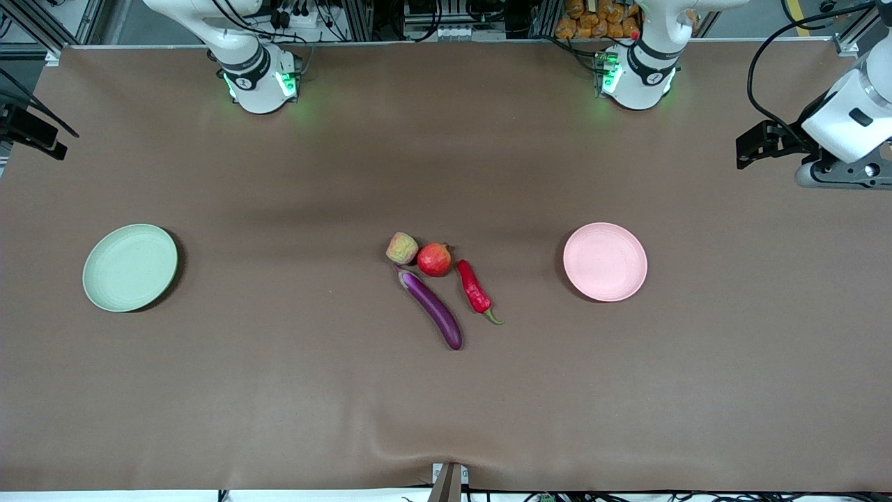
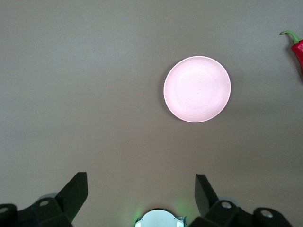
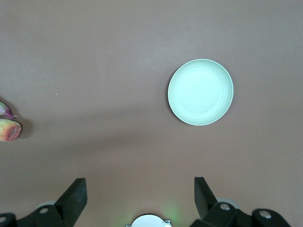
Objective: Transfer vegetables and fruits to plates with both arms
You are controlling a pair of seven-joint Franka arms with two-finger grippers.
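Note:
Four items lie clustered mid-table: a yellowish-pink peach (image 1: 402, 247), a red pomegranate (image 1: 434, 259), a purple eggplant (image 1: 432, 309) and a red chili (image 1: 475, 288). The green plate (image 1: 130, 267) sits toward the right arm's end and the pink plate (image 1: 605, 261) toward the left arm's end; both hold nothing. My left gripper (image 2: 140, 189) hangs open high over its own base, with the pink plate (image 2: 197, 89) and the chili (image 2: 298, 47) in its view. My right gripper (image 3: 139, 191) is open high over its base, seeing the green plate (image 3: 200, 98) and the peach (image 3: 9, 130). Both hands show in the front view.
The arm bases (image 1: 259, 84) (image 1: 637, 80) stand at the table's back edge. My white and black left gripper juts in at the left arm's end, and my black right gripper at the right arm's end. Brown cloth (image 1: 279, 390) covers the table.

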